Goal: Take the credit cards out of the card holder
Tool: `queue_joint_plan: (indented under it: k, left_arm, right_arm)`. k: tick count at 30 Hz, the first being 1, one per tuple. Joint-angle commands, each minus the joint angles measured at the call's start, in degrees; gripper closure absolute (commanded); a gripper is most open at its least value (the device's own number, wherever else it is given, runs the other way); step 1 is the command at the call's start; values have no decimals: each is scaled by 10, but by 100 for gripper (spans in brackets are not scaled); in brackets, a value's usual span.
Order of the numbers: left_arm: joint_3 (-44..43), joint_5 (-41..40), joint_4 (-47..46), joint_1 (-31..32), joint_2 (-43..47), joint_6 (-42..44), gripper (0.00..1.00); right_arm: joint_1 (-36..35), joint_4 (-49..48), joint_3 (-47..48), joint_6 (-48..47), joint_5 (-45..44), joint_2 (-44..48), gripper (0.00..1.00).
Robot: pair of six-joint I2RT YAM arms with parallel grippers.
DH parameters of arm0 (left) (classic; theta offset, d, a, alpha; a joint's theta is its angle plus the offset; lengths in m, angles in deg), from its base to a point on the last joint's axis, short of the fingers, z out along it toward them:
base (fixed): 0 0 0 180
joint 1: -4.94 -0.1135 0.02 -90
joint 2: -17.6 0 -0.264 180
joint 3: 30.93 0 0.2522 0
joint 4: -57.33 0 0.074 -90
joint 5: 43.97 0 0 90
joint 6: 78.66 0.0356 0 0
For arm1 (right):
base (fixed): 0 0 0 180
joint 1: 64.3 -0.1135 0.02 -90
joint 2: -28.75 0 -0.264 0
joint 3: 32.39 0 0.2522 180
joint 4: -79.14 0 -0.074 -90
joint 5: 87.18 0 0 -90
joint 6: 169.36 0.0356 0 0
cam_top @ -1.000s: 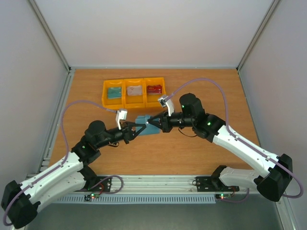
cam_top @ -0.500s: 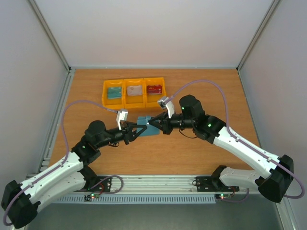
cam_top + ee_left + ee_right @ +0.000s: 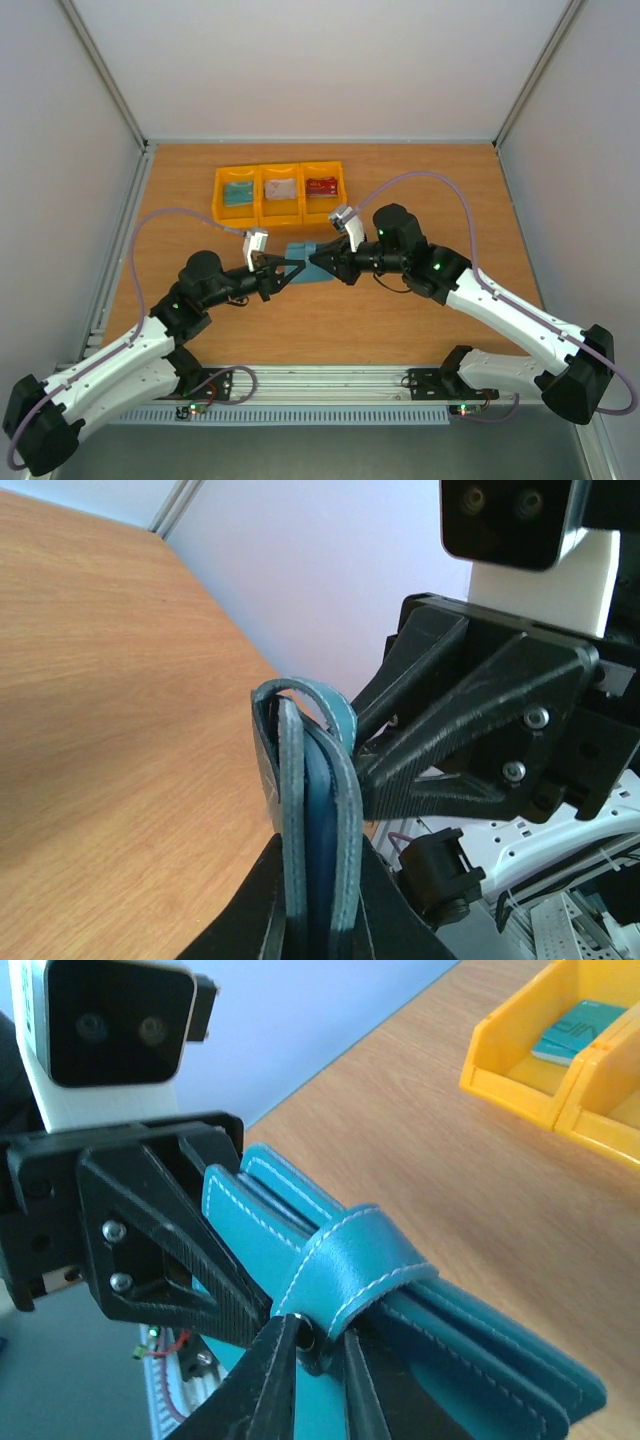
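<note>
The teal card holder (image 3: 303,250) is held off the table between both grippers. My left gripper (image 3: 291,268) is shut on its edge; in the left wrist view the holder (image 3: 300,780) stands edge-on between the fingers of the left gripper (image 3: 315,885). My right gripper (image 3: 318,262) is opening at the snap end of the holder's closing strap (image 3: 350,1260); the right wrist view shows this gripper (image 3: 312,1345) and the holder (image 3: 480,1345). No card shows inside the holder. A teal card (image 3: 238,192), a whitish card (image 3: 281,188) and a red card (image 3: 322,185) lie in the bins.
Three joined yellow bins (image 3: 280,212) stand at the back of the wooden table, just behind the holder; two bins show in the right wrist view. White walls enclose the table on three sides.
My right gripper has shifted slightly left and down, closer to the left gripper. The holder stays between them and the left arm has barely moved.
</note>
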Motion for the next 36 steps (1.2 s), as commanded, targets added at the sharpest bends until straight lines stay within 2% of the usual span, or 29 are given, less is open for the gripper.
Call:
queue_joint_plan:
  k: [1,6,11,13,16,20,26,32,36]
  left_arm:
    - [-4,16,-106,5,21,12,100]
    - [-1,1,-80,4,22,-11,100]
    - [18,11,-71,-6,19,-37,100]
    - [27,61,-105,-6,14,-23,100]
    - [32,124,-125,-6,3,22,100]
    - [23,165,-133,-6,-8,16,100]
    - [14,196,-152,-5,-17,10,100]
    - [15,204,-165,3,-18,12,100]
    - [13,205,-167,6,-17,21,100]
  right_arm:
    - [-4,72,2,-34,-40,-15,80]
    - [-2,152,62,-73,-66,2,64]
    - [0,328,180,-171,0,15,37]
    - [2,419,222,-213,7,18,27]
    - [4,508,289,-273,27,4,3]
    - [5,550,342,-340,34,-50,2]
    - [5,613,409,-464,104,-149,2]
    - [21,574,384,-535,111,-149,3]
    - [22,606,403,-603,151,-179,6]
